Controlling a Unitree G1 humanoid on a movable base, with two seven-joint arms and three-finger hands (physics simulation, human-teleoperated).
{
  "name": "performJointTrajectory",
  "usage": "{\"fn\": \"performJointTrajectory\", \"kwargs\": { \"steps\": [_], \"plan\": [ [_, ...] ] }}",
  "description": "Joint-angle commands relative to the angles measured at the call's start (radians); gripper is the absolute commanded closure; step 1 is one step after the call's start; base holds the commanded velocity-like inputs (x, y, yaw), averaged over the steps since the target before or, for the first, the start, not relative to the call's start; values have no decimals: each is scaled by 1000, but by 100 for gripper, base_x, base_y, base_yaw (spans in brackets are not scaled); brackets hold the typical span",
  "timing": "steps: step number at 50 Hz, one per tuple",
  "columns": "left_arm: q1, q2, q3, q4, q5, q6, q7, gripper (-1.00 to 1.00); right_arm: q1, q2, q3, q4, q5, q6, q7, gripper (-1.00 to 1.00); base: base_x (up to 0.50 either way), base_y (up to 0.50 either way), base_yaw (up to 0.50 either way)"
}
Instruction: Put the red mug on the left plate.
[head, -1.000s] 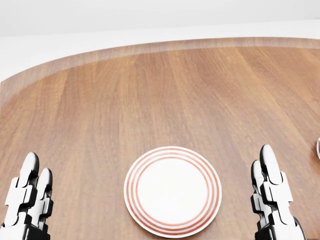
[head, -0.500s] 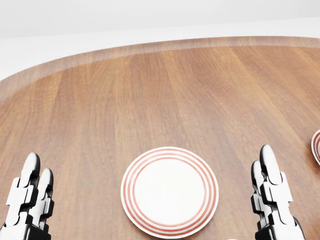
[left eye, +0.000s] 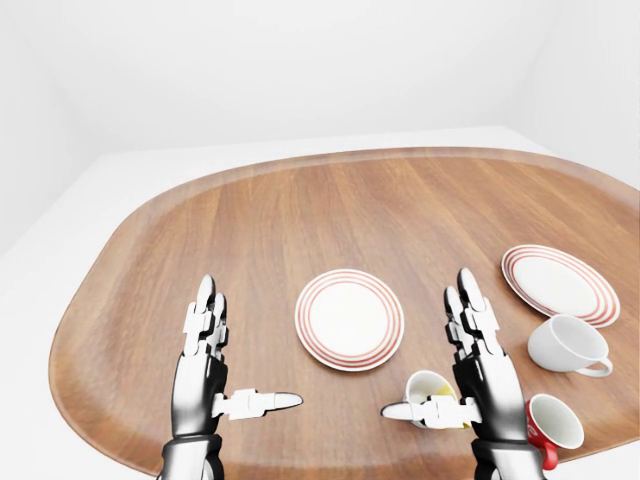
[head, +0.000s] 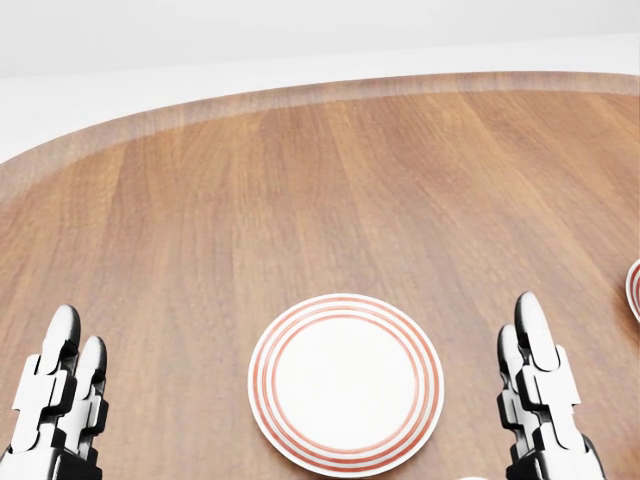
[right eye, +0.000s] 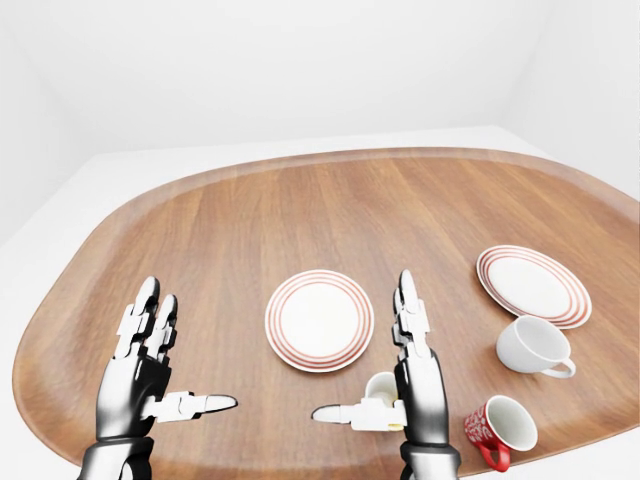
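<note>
— Robot hand on the left (left eye: 205, 365), how does it stand?
— Spread, palm facing inward, fingers pointing toward twelve o'clock and the thumb stuck out toward three. It grips nothing and hovers over the wooden table (left eye: 300, 215). The right robot hand (right eye: 405, 375) mirrors it — fingers straight up, thumb reaching toward nine, nothing between them.

— And the red mug?
— In the right-eye view the red mug (right eye: 500, 428) stands upright at about five o'clock from the table's centre, close to the table's near edge, just beside the right robot hand's wrist but not touching it. Its white inside faces up and looks empty.

— Where is the left plate?
— The left plate (right eye: 319, 319), white with red rings, sits between the two hands, toward twelve o'clock of their thumbs. Nothing lies on it.

— Other dishes?
— A second ringed plate (right eye: 533, 284) sits at about three o'clock, also bare. Just below it a white cup (right eye: 529, 346) stands upright, handle toward the bottom right. A small yellowish mug (right eye: 381, 389) is partly hidden behind the right thumb — whether it holds anything I cannot tell.
</note>
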Motion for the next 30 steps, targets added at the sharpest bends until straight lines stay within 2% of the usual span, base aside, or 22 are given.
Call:
{"fn": "performJointTrajectory", "kwargs": {
  "steps": [1,7,13,14,15,17,18,20,21,23,24,26,28,30],
  "plan": [
    [-3,0,-1,0,2,0,1,-100,2,-2,0,3,8,0,4,-100,17,-2,0],
    [-4,0,-1,-1,2,0,1,-100,-5,1,-3,4,10,0,6,-100,17,-2,0],
    [-1,0,0,-1,0,0,1,-100,-14,20,-29,3,0,0,-14,-100,50,-7,0],
    [-4,-1,2,0,4,0,4,-100,-58,25,-46,14,38,0,4,-100,49,10,0],
    [-8,-3,8,2,-4,0,4,-100,-107,29,-64,13,44,36,22,-100,0,0,0],
    [-5,-5,12,1,-7,0,2,-100,-170,48,-88,5,2,142,32,-100,0,0,0],
    [0,-6,9,-1,-2,0,2,-100,-221,45,-90,-41,-87,175,36,-100,0,0,0],
    [-3,-7,7,-1,2,0,3,-100,-271,38,-78,-108,-227,175,77,-100,0,0,0],
    [-12,-7,8,3,5,0,5,-100,-340,13,-69,-137,-373,175,117,-100,0,0,0],
    [-12,-7,7,3,6,0,6,-100,-406,13,-73,-144,-522,175,200,-100,0,0,0],
    [-9,-8,6,1,8,0,8,-100,-458,17,-95,-161,-592,175,250,-100,0,0,0],
    [-1,-6,6,-3,7,0,9,-100,-576,1,-134,-195,-729,175,420,-100,0,0,0],
    [-4,-6,12,-1,2,0,9,-100,-644,-3,-173,-169,-826,175,512,-100,0,0,0],
    [-5,-9,15,-1,0,0,8,-100,-694,-35,-214,-104,-947,175,574,-100,0,0,0]
  ]
}}
